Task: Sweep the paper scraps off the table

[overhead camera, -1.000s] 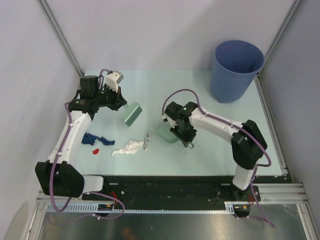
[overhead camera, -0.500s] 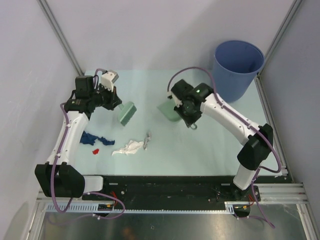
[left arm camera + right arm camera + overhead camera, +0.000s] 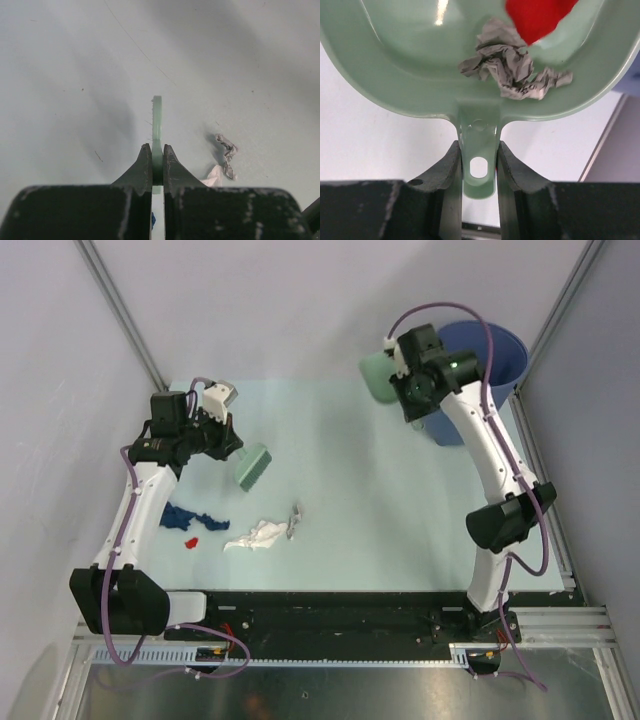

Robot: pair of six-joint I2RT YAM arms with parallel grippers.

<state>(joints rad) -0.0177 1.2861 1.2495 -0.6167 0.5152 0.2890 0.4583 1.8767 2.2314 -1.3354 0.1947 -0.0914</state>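
At the far left of the tabletop (image 3: 340,430), the left arm reaches over the surface. The left fingers (image 3: 148,167) are clenched tight on the thin handle of the pale green hand brush (image 3: 253,467). From the left wrist view the handle shows edge-on between them. In the overhead view the brush head lies out to the right of the arm's wrist, toward the middle of the tabletop.

Nearer the front edge, four paper scraps (image 3: 255,536) lie loose in a rough row on the bare surface. A dark blue wad (image 3: 184,516) sits beside the left arm, with a small red bit (image 3: 192,540) just in front of it. To the right come a white crumpled piece (image 3: 253,537) and a thin grey twist (image 3: 295,517), close together. The left wrist view shows the grey twist and a corner of the white piece to the right of the brush.

Farther right and toward the back, the right arm stands raised. The right fingers (image 3: 454,175) grip the stub handle of the pale green dustpan (image 3: 375,376), one on each side of its hanging hole. The pan holds a crumpled grey scrap (image 3: 516,66) and a red scrap (image 3: 539,15). In the overhead view the pan hangs just left of the rim of the blue bucket (image 3: 495,365), which stands at the back right corner.
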